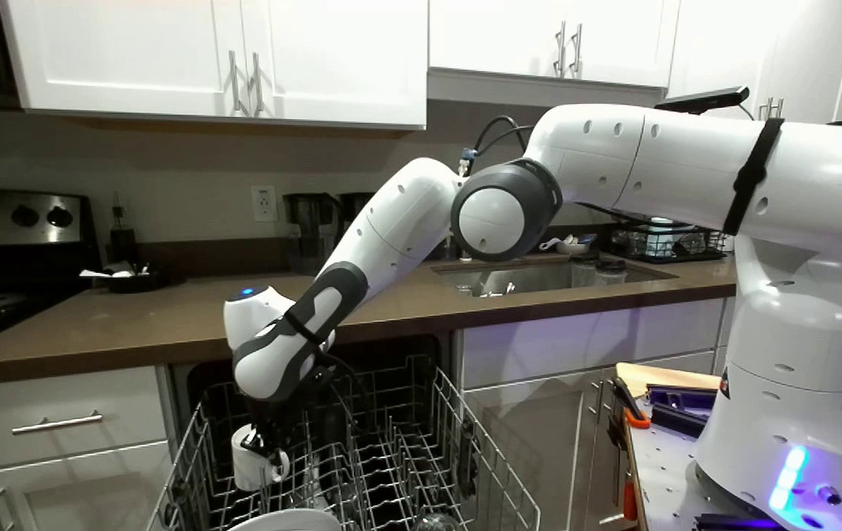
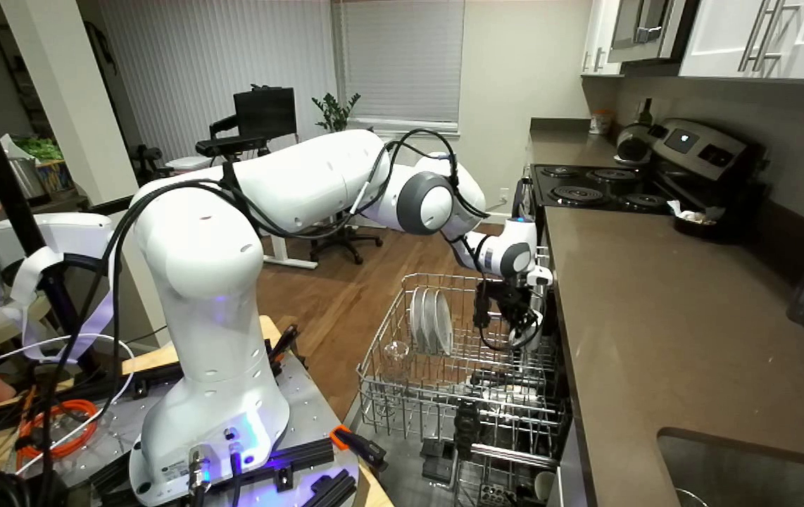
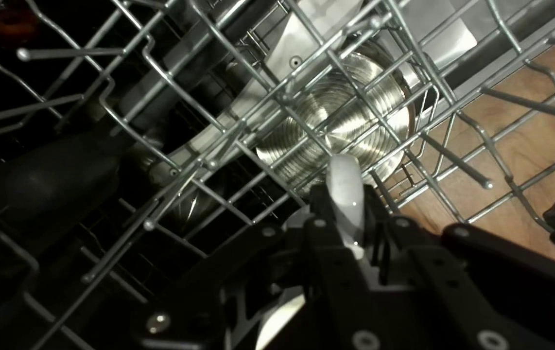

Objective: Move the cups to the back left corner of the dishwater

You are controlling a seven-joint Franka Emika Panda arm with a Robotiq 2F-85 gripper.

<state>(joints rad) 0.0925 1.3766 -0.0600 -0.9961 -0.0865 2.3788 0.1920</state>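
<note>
My tool (image 3: 348, 204) pinches 1 white mug (image 1: 245, 463) by its handle (image 3: 346, 181). The wire dishwasher rack (image 1: 391, 457) spreads beneath my tool, with plates (image 2: 432, 321) standing upright near it.

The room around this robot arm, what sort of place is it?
A kitchen, probably in a home: the exterior views show a coil-burner stove, a sink and a pulled-out dishwasher rack.

White panelled wall cabinets (image 1: 126, 55) nearly wash out in an exterior view; the black dishwasher cavity (image 1: 391, 350) lies in shadow; a blue-white light strip (image 1: 788, 479) glares. Wrist view: highlights streak a round brushed-metal disc (image 3: 323, 103); left part near-black.
</note>
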